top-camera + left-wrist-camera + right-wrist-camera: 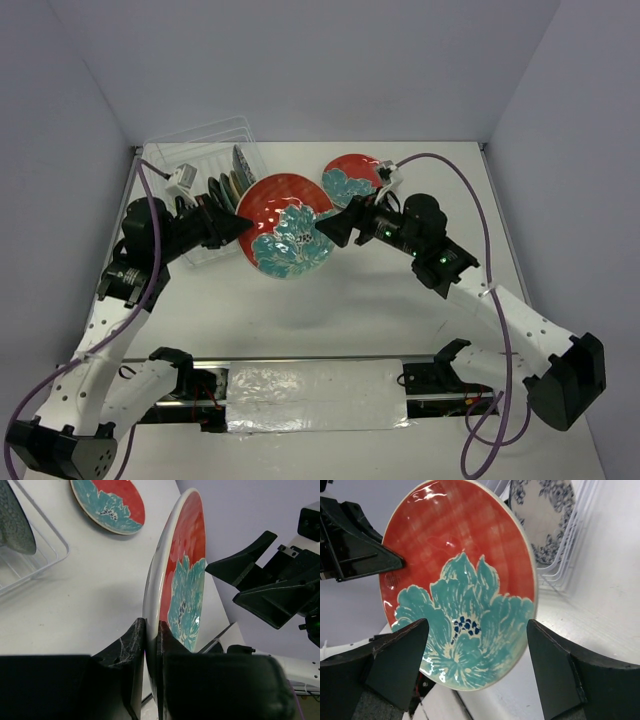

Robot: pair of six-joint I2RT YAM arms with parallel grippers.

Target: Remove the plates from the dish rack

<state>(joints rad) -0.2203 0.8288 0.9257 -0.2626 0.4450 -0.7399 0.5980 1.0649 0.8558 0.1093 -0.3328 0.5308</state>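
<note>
My left gripper [243, 228] is shut on the rim of a red plate with a teal flower [287, 225] and holds it tilted in the air, right of the dish rack [200, 150]. In the left wrist view the plate [182, 580] stands edge-on between the jaws [151, 630]. My right gripper [335, 226] is open, facing the plate's front [460, 580] with its jaws [477, 625] wide on either side, not touching. A second red and teal plate [352, 180] lies flat on the table. Several plates [232, 182] stand in the rack, among them a white one with a blue rim [545, 520].
The clear rack's wall [45, 555] lies at the table's back left, with a dark plate [15, 520] in it. A white cable connector [184, 177] sits on my left arm's wrist. Grey walls enclose the table on three sides.
</note>
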